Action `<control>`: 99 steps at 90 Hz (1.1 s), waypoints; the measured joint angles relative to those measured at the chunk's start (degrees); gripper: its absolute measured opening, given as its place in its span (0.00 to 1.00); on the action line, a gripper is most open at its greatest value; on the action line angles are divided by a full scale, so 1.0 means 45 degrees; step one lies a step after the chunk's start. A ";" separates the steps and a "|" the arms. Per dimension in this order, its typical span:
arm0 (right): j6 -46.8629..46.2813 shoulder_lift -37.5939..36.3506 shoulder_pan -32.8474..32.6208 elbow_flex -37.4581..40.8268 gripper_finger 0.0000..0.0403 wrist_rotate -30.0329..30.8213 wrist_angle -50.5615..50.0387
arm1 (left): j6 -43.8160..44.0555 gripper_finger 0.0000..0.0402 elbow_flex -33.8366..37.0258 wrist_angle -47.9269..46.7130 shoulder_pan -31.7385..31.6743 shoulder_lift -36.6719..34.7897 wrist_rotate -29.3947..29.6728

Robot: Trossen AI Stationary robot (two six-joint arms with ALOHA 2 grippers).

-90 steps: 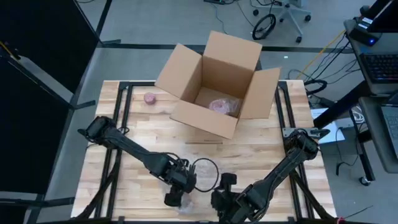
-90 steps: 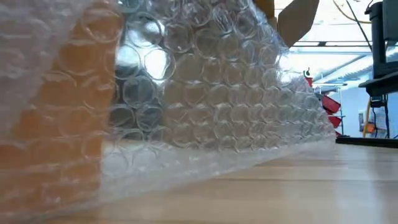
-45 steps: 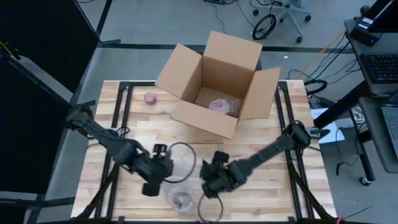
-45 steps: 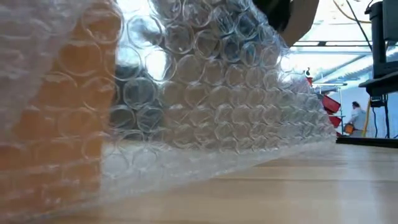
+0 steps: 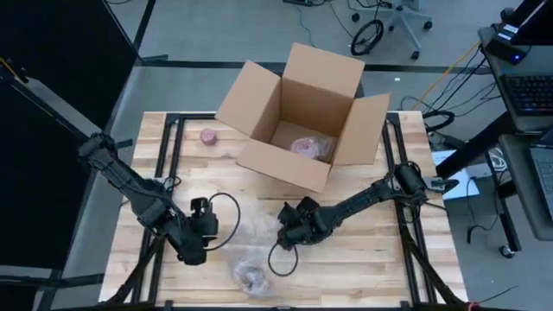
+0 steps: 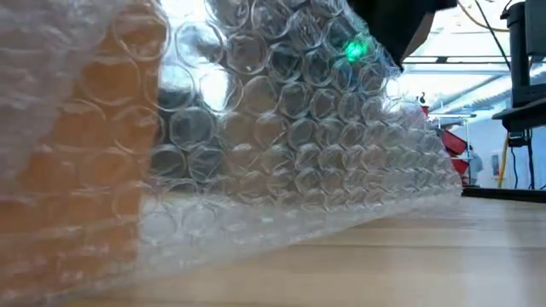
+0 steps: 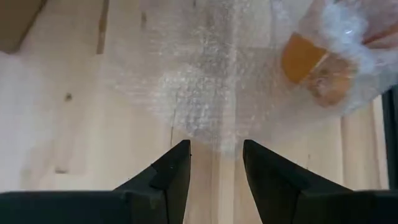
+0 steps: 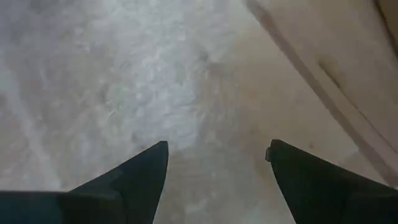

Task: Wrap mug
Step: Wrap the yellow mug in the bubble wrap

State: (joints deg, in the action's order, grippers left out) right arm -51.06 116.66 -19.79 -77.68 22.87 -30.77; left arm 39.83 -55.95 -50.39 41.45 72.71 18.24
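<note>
Grey floor around the wooden table. Office chair on castors at the far side, cables trailing nearby. Black panel along one side; desk with keyboard opposite. Low view: bright windows, red frame.

Overhead camera straight down on table, table-level camera pressed against bubble wrap, both wrist cameras facing it
</note>
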 joint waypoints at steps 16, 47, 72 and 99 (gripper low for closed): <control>-0.0085 0.0000 0.0072 0.0626 0.65 -0.0206 0.0855 | -0.0274 0.33 0.1019 0.2146 0.0000 -0.0004 0.0014; -0.0464 -0.0049 0.0387 0.1568 0.44 -0.0304 0.2720 | -0.1370 0.33 0.1293 0.4060 0.0000 -0.0004 0.0024; 0.0369 0.0028 0.0243 0.1068 0.09 -0.0697 0.2745 | -0.1365 0.33 0.1293 0.5457 0.0000 -0.0004 -0.0140; 0.2156 0.0034 0.0208 -0.1016 0.01 -0.0870 0.1423 | -0.1360 0.33 0.1288 0.6671 0.0049 0.0190 -0.0310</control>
State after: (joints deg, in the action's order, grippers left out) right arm -41.36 116.81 -18.85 -82.25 18.96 -24.37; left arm 33.71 -50.15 -20.37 41.67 73.56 16.85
